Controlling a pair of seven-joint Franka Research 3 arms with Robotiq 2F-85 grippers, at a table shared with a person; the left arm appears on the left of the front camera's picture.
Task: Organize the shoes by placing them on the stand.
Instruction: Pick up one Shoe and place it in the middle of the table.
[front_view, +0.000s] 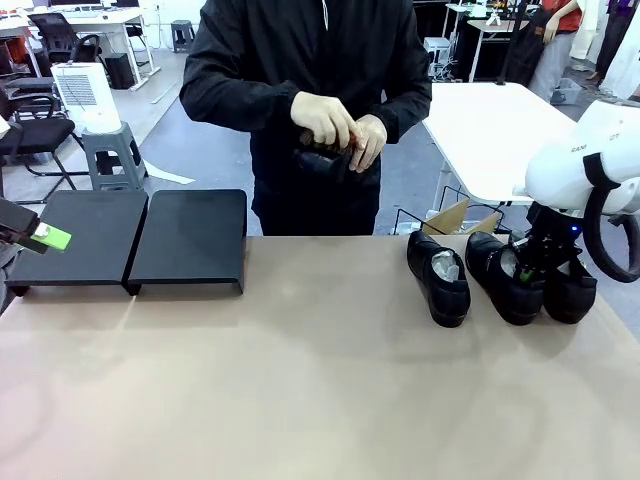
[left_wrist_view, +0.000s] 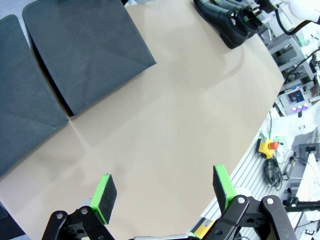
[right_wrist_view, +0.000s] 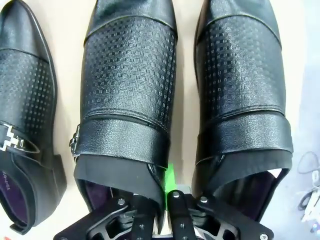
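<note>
Three glossy black shoes stand in a row at the table's right: the left shoe (front_view: 438, 276), the middle shoe (front_view: 503, 277) and the right shoe (front_view: 571, 288). My right gripper (front_view: 530, 264) reaches down between the middle and right ones. In the right wrist view it (right_wrist_view: 160, 186) is shut on the side wall of the middle shoe (right_wrist_view: 129, 80), with one finger inside the opening and a green pad (right_wrist_view: 169, 176) outside. The person holds a fourth shoe (front_view: 326, 160) in both hands. The black stand (front_view: 190, 240) lies at the far left. My left gripper (left_wrist_view: 162, 192) hovers open near it.
The tan tabletop (front_view: 300, 380) stretches wide between the stand and the shoes. The person stands at the far edge, behind the middle. A cardboard box (front_view: 452, 215) sits behind the table near the shoes. The stand's two sections (left_wrist_view: 85, 45) lie just ahead of my left gripper.
</note>
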